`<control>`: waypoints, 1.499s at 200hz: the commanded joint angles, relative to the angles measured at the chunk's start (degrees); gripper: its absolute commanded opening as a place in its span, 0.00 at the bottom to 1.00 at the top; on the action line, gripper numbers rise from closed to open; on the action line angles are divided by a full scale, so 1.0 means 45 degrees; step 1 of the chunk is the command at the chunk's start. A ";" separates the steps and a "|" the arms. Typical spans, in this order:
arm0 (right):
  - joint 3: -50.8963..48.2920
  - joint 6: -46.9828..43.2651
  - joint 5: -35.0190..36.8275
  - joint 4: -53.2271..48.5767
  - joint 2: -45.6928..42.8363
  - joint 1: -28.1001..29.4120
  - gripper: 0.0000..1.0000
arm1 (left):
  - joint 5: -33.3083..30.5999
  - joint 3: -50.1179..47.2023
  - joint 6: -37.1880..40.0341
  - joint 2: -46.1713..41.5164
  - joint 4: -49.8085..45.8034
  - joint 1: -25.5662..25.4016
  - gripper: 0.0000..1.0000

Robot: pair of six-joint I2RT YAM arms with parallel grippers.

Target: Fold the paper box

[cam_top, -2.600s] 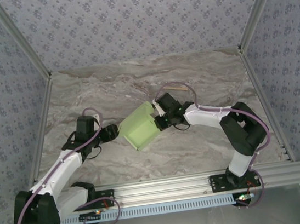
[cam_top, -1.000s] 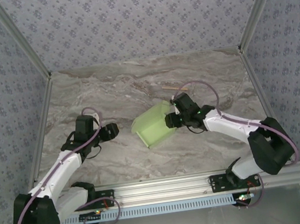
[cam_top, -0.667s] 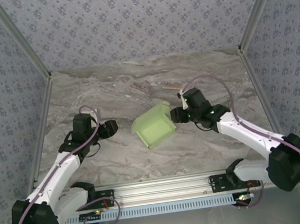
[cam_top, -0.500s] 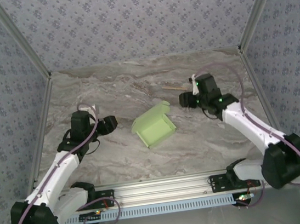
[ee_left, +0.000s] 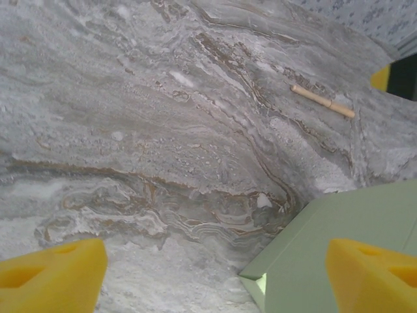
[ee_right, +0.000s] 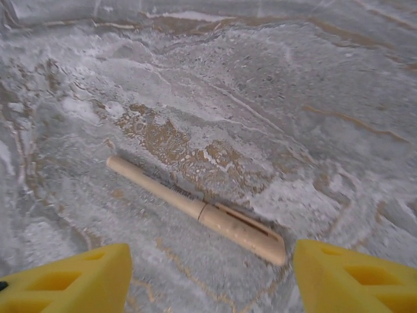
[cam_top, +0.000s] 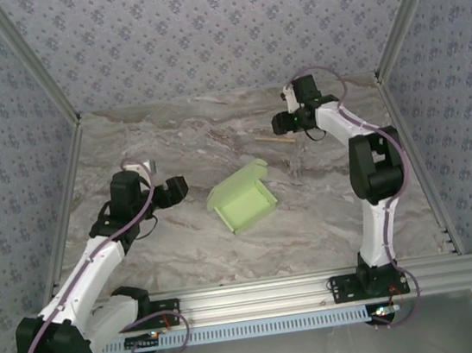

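The paper box point(cam_top: 241, 200) is a small pale green folded box lying on the marble table, mid-centre, with one flap standing up at its back right corner. No gripper touches it. My left gripper point(cam_top: 177, 189) hovers just left of the box, open and holding nothing. In the left wrist view the box point(ee_left: 339, 241) fills the lower right, partly behind my right fingertip point(ee_left: 371, 274), and the left gripper point(ee_left: 212, 280) has bare table between its fingers. My right gripper point(cam_top: 281, 124) is far back, open, well away from the box.
A tan pen-like stick point(cam_top: 273, 138) lies on the table just ahead of the right gripper point(ee_right: 212, 280); it shows as the stick point(ee_right: 195, 208) in the right wrist view and as the stick point(ee_left: 322, 101) in the left wrist view. Patterned walls close off the table's back and sides.
The right gripper let go of the box and swung to the back right, over the stick. Both grippers opened wider. The box shifted a little to the right.
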 commanded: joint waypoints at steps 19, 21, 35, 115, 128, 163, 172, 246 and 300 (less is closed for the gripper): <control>0.1557 -0.2044 -0.0584 -0.1365 0.1353 0.0115 0.68 | 0.1156 0.1063 0.0035 0.0596 0.0771 -0.0023 0.97; 0.1581 -0.2086 -0.0599 -0.1375 0.1379 0.0134 0.68 | 0.1163 0.1086 0.0022 0.0631 0.0773 -0.0023 0.97; 0.2048 -0.2628 -0.0621 -0.1694 0.1772 0.0292 0.68 | 0.1188 0.1176 0.0011 0.0707 0.0774 -0.0023 0.98; 0.5046 -0.3789 -0.0254 -0.3991 0.3920 0.0978 0.66 | 0.0826 0.1448 0.0127 0.0730 -0.0075 -0.0023 0.97; 0.5342 -0.3735 -0.0011 -0.4207 0.4145 0.1029 0.65 | 0.0787 0.1422 0.0147 0.0654 -0.0143 -0.0023 0.97; 0.6131 -0.3828 0.0294 -0.5008 0.4706 0.1118 0.62 | 0.0651 0.1345 0.0313 0.0484 -0.0339 -0.0023 0.97; 0.6378 -0.3894 0.0311 -0.5240 0.4841 0.1111 0.61 | 0.0621 0.1314 0.0326 0.0426 -0.0358 -0.0023 0.97; 0.7429 -0.4629 0.0404 -0.6560 0.5572 0.1159 0.46 | 0.0515 0.1129 0.0381 0.0259 -0.0458 -0.0023 0.96; 0.7414 -0.5074 0.1542 -0.7099 0.5559 0.1366 0.28 | 0.0462 0.1003 0.0372 0.0201 -0.0496 -0.0023 0.96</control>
